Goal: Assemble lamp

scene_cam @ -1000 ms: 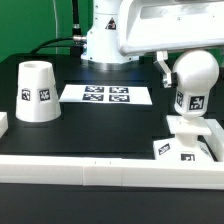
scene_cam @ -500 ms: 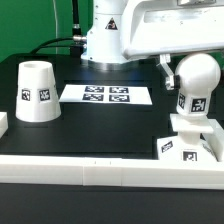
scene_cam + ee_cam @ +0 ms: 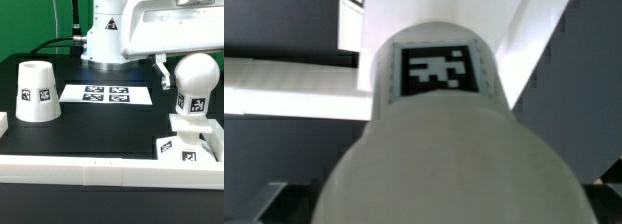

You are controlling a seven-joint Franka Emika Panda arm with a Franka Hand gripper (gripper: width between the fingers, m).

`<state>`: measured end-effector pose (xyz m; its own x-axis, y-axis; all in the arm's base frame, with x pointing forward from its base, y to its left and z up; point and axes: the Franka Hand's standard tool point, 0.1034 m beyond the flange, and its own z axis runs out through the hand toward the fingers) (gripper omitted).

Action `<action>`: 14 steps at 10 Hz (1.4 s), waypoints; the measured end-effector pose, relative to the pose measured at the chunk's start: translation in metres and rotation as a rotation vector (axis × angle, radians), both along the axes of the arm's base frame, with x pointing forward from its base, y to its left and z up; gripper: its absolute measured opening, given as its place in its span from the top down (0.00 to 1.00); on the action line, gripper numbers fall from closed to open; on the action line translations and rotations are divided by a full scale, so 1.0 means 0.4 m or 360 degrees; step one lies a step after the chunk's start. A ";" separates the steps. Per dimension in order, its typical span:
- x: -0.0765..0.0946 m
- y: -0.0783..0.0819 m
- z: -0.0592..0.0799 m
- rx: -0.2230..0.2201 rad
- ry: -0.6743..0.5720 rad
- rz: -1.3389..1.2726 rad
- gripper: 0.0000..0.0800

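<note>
The white round-headed bulb [image 3: 195, 76] stands upright with its stem on the low square base [image 3: 186, 147] at the exterior view's right. My gripper [image 3: 185, 78] is shut on the bulb's head; one dark finger [image 3: 163, 68] shows on the bulb's left, the other is hidden behind it. In the wrist view the bulb [image 3: 438, 130] fills the picture with its tag facing the camera, dark fingers [image 3: 283, 200] at its sides. The tapered shade [image 3: 36, 92] stands wide end down at the exterior view's left, apart from the gripper.
The marker board [image 3: 105, 95] lies flat on the black table between the shade and the base. A long white rail [image 3: 100, 170] runs along the near edge. The robot's white base [image 3: 105, 40] and a black cable stand at the back.
The bulb and gripper have shifted only slightly; the bulb's tag sits a little further to the exterior view's right and lower than a second ago. The shade has not moved; the base has shifted slightly to the right.
</note>
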<state>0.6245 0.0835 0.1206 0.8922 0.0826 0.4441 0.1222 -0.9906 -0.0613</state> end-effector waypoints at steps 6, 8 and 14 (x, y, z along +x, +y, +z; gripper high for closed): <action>0.003 0.004 0.064 0.0002 -0.0014 0.0011 0.13; 0.005 -0.004 0.080 0.0001 0.0005 0.0014 0.13; -0.018 0.019 0.070 0.0038 0.0450 0.0077 0.13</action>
<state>0.6171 0.0912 0.1488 0.9762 0.1207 0.1804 0.1441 -0.9819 -0.1227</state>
